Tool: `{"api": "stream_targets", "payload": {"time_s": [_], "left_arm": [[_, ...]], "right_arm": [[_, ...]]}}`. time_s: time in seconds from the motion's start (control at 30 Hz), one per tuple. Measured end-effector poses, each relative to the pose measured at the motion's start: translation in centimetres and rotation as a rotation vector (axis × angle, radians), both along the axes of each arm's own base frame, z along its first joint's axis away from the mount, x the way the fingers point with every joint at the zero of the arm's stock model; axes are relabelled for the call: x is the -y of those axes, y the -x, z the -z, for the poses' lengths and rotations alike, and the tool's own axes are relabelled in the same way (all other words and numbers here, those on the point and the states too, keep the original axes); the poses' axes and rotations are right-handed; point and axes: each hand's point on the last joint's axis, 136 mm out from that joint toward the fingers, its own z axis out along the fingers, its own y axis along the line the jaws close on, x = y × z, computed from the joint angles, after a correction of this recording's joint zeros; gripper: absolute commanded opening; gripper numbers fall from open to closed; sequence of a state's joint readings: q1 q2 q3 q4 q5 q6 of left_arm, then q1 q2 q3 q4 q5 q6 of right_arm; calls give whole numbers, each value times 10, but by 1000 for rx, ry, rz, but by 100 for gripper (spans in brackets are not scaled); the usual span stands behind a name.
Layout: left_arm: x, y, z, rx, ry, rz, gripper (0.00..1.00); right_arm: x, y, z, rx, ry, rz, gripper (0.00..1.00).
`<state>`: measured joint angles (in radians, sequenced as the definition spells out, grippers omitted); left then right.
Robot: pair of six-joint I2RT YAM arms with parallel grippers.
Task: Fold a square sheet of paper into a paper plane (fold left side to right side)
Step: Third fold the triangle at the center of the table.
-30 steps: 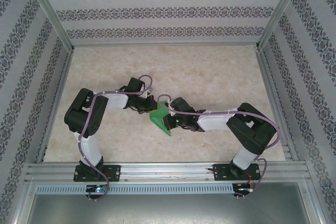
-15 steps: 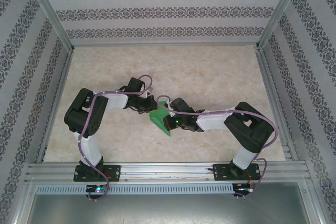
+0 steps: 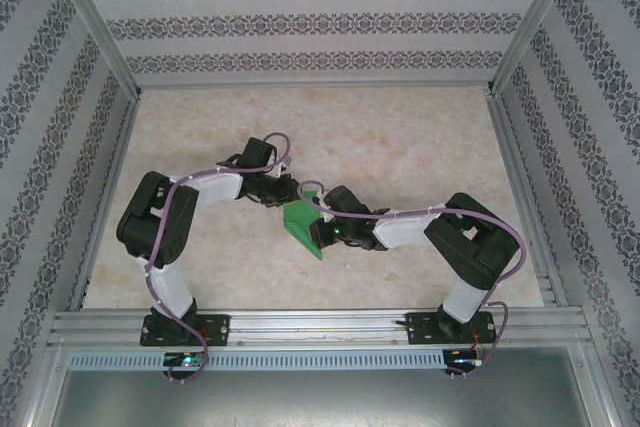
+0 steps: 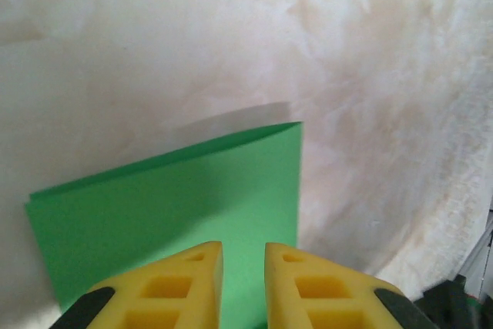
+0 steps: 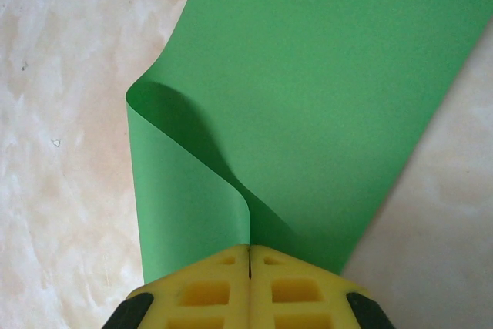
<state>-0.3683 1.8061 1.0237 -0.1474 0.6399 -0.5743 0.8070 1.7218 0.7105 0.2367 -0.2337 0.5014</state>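
Observation:
The square sheet of paper (image 3: 301, 224) is bright green and lies folded over at the table's middle, between the two grippers. In the left wrist view the paper (image 4: 177, 206) shows two layers with a corner at the upper right. My left gripper (image 4: 244, 256) hovers over its near edge, jaws a little apart with nothing between them. From above, the left gripper (image 3: 284, 196) sits at the paper's upper left edge. My right gripper (image 5: 249, 256) is shut on a curled-up flap of the paper (image 5: 323, 98). In the top view the right gripper (image 3: 321, 234) is over the sheet's right side.
The beige marbled tabletop (image 3: 400, 147) stretches behind and to both sides of the arms. Patterned walls and a metal frame (image 3: 300, 322) enclose it. The purple cables run along both arms.
The left jaws have parted slightly and let go of the paper. The left arm has shifted a little toward the back. The right gripper stays shut on the flap.

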Motion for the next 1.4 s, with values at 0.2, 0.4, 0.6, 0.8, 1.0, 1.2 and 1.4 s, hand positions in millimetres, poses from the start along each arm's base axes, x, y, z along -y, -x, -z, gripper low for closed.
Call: {"api": "stream_targets", "payload": {"time_s": [0.2,0.4,0.6,0.8,1.0,1.2,1.4], "left_arm": [[-13,16,-35,83,27,-13,9],[-15,58,-18,9,94,8,6],[-3,83,-7,-52,149,39,6],[9,83,-11,-35,183,58,6],[12,84,5,-78,176,54,5],[12,84,13,-94,169,51,5],[10,84,22,-111,148,40,4]], "right_arm": [[0,0,0,1,-6,-2,3],[0,0,0,2,-7,-2,3],[1,0,0,2,-11,0,2],[1,0,0,0,-13,0,3],[1,0,0,0,-13,0,3],[1,0,1,0,-13,-1,3],[1,0,1,0,-12,-1,3]]}}
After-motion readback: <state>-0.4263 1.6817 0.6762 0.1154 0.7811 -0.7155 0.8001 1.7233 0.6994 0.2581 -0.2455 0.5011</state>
